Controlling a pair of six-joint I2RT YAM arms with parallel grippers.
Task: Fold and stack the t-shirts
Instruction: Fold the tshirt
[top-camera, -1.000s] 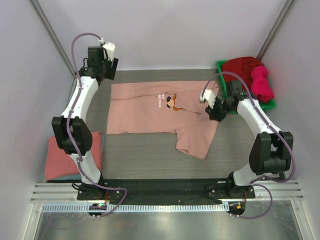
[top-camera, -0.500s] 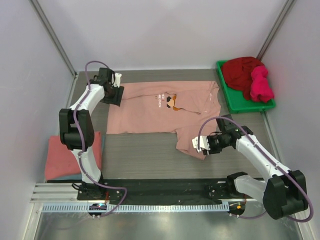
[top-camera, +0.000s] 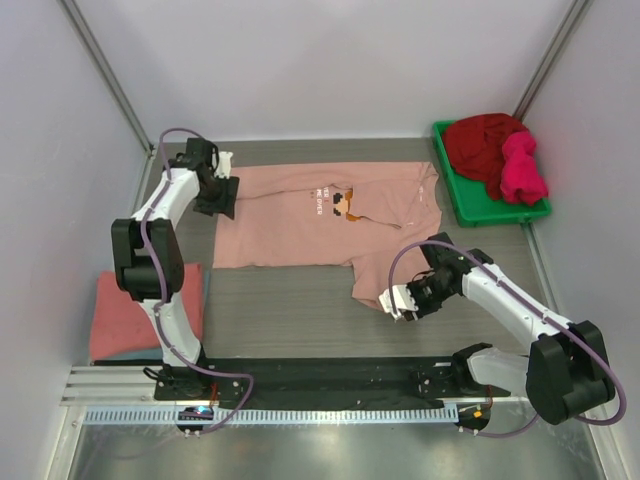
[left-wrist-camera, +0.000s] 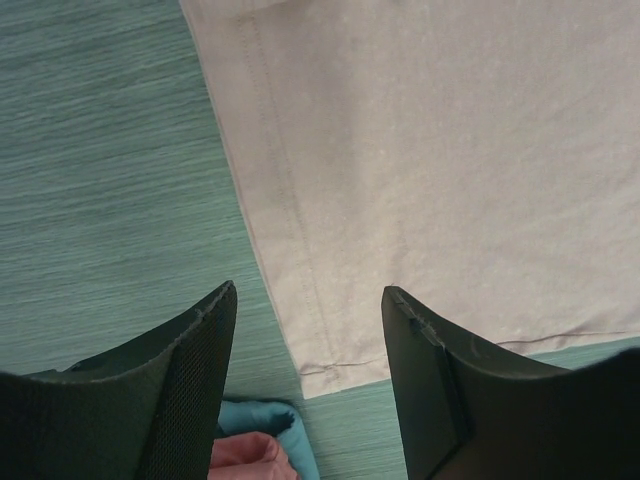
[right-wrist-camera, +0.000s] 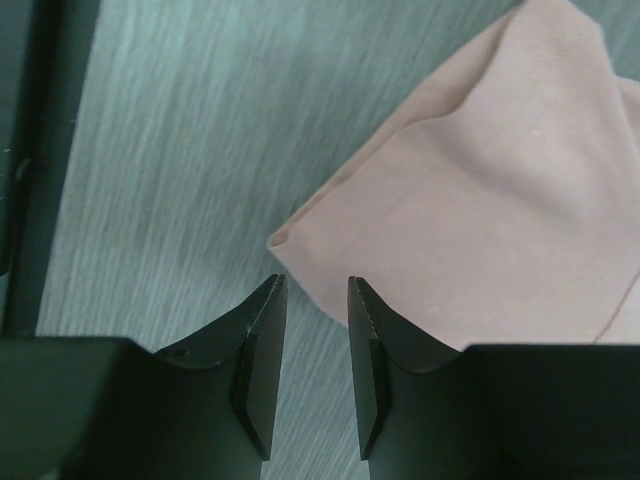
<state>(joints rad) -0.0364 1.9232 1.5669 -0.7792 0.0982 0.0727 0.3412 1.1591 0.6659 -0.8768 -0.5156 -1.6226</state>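
The pale pink t-shirt (top-camera: 300, 225) lies spread flat on the desk (top-camera: 290, 300), in the middle and toward the far edge. One part of it hangs down toward the near edge on the right side.

The left hand (top-camera: 222, 195) is at the far-left side of the desk, over the left border of this shirt. In the left wrist view its fingers stand wide apart and hold nothing. The stitched hem corner (left-wrist-camera: 325, 365) lies on the desk between them.

The right hand (top-camera: 405, 300) is low, at the near-right end of the shirt. Its fingers have only a narrow gap and no cloth is inside. The pointed cloth corner (right-wrist-camera: 300, 235) lies just ahead of the tips.

A coral-red shirt (top-camera: 140, 310) lies folded at the near-left edge. A dark red shirt (top-camera: 480, 140) and a magenta shirt (top-camera: 522, 170) are heaped in the green bin (top-camera: 470, 212) at the far-right corner.

I judge the pink shirt to be light, thin and completely soft. It will bend and drag, and it will not keep any shape when lifted. The hem is double and stitched, so it is the firmer place for a pinch. Each hand should go down until one finger slides under a corner, taking only the layers that are meant. If only one side is lifted, the cloth will probably wrinkle.
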